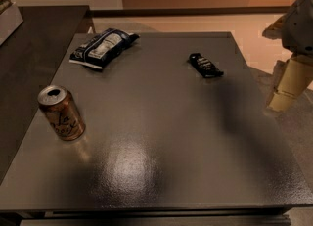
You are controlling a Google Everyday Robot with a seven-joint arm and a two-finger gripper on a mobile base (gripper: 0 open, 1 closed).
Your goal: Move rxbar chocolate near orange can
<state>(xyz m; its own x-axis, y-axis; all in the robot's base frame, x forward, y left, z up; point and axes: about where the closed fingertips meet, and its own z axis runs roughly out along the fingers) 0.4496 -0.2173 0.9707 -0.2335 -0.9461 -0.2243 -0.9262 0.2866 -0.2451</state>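
The rxbar chocolate, a small flat black wrapper with white lettering, lies on the far right part of the dark table. The orange can stands upright near the table's left edge, silver top open. My gripper, cream-coloured below a dark grey arm housing, hangs off the table's right edge. It is to the right of the bar and slightly nearer the camera, and it holds nothing that I can see. Bar and can are far apart, across the table's width.
A puffy dark-blue-and-white snack bag lies at the table's far left. A second dark counter adjoins the table on the left. Light floor lies beyond the far edge.
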